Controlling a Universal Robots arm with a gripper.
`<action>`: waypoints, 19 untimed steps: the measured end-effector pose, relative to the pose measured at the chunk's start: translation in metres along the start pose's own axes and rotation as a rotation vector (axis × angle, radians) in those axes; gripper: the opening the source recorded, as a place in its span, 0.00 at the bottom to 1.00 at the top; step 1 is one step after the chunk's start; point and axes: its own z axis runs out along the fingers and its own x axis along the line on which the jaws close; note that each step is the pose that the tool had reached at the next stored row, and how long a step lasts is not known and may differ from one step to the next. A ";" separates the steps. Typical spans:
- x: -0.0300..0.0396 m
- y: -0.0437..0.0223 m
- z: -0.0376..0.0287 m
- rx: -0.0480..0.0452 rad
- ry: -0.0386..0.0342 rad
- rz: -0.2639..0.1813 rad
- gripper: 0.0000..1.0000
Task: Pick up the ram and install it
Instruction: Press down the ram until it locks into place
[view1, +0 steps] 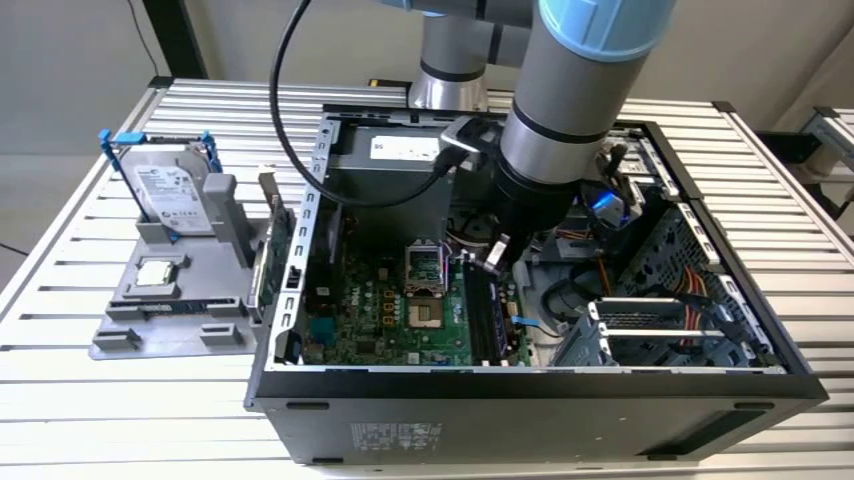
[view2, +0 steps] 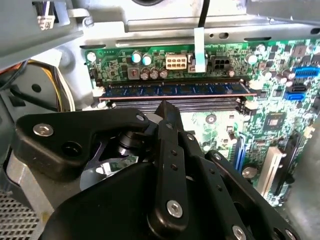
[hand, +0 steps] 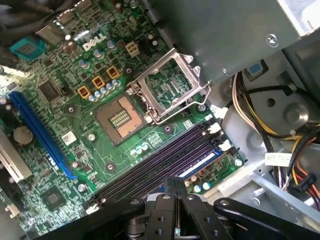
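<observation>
While the hand (view2: 165, 107) hovers w/ fingers pressed together, holding nothing, it sits just above the ram (view2: 175, 90). Ram lies in a motherboard (hand: 75, 125) slot.

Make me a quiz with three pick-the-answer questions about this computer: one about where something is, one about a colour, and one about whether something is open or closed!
1. Where is the ram?
A) standing upright on the motherboard
B) lying on the grey holder
C) lying on the table

2. What colour is the motherboard?
A) red
B) green
C) white

3. How is the socket cover?
A) shut flat
B) taken away
C) flipped open

Answers:
1 A: the second wrist view shows the ram standing on edge on the board.
2 B: the board is green in both wrist views.
3 C: in the first wrist view its metal frame is tilted up off the socket.
</observation>
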 end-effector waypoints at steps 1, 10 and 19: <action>0.0000 0.0000 0.0000 -0.0001 0.0003 -0.009 0.00; -0.0004 -0.0006 0.0000 -0.0010 0.0031 -0.103 0.00; -0.0005 -0.0008 0.0000 -0.0019 0.0060 -0.197 0.00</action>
